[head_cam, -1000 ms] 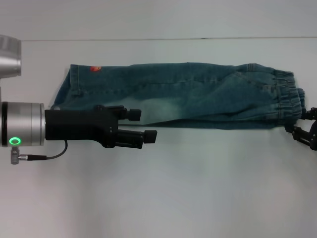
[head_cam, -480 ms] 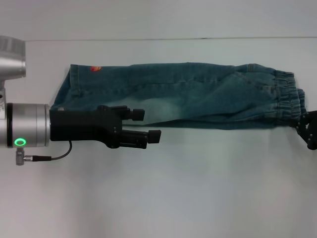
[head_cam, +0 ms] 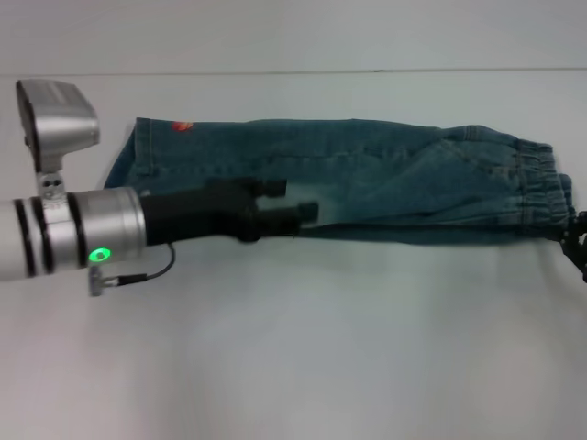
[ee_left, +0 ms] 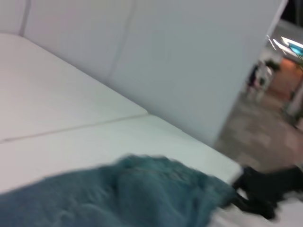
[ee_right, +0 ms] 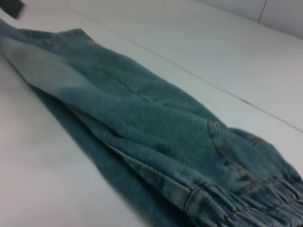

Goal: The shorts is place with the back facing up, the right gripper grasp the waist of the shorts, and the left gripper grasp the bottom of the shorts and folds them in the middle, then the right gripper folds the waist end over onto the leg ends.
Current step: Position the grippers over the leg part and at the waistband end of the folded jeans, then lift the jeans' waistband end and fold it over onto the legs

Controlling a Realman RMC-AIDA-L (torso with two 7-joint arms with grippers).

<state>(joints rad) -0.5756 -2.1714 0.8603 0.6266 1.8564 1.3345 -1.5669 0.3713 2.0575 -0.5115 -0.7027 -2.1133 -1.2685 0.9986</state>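
Note:
The blue denim shorts (head_cam: 367, 183) lie folded lengthwise on the white table (head_cam: 303, 348), elastic waist (head_cam: 541, 188) at the right and leg ends (head_cam: 138, 165) at the left. My left gripper (head_cam: 292, 200) reaches in from the left over the shorts' near edge, fingers apart and holding nothing. Only a black sliver of my right gripper (head_cam: 578, 243) shows at the frame's right edge, gripping the waist. The left wrist view shows the waist end (ee_left: 142, 189) with the right gripper (ee_left: 265, 189) beyond it. The right wrist view shows the shorts (ee_right: 156, 127) up close.
The table's back edge (head_cam: 293, 71) meets a pale wall behind the shorts. Bare white tabletop stretches in front of the shorts. A small red mark (head_cam: 183, 126) sits on the denim near the leg ends.
My left arm has swung and tilted, carrying its gripper right and farther back over the shorts' near edge. The right gripper has slid further out of the frame. The shorts shifted slightly right.

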